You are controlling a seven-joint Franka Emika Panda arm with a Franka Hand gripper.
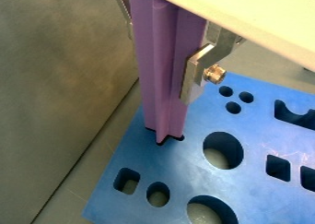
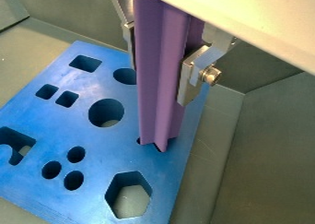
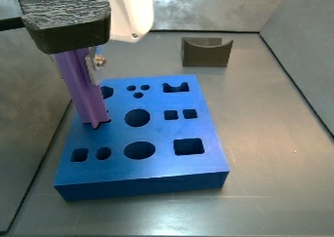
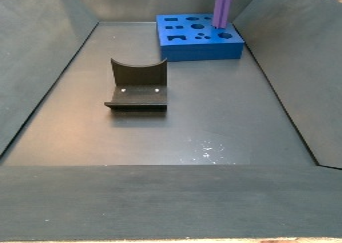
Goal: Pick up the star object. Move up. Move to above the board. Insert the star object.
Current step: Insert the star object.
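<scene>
In both wrist views the gripper (image 1: 167, 57) clamped the star object (image 1: 164, 71) between its silver fingers (image 2: 194, 73), the post's lower end just over a hole of the board (image 2: 62, 186). In a side view the post (image 3: 84, 93) leaned slightly. In a side view a dark grey block (image 4: 138, 87) lay well apart from the board (image 4: 198, 39).

The tall, slim purple star-section post (image 3: 84, 90) stands upright at the left of a side view, its lower end just over a hole near the edge of the thick blue rectangular board (image 3: 156, 148). The hand (image 1: 167, 57) grips the post's upper part. The board lies flat on the grey floor, its top cut with round, square and hexagonal holes.
</scene>
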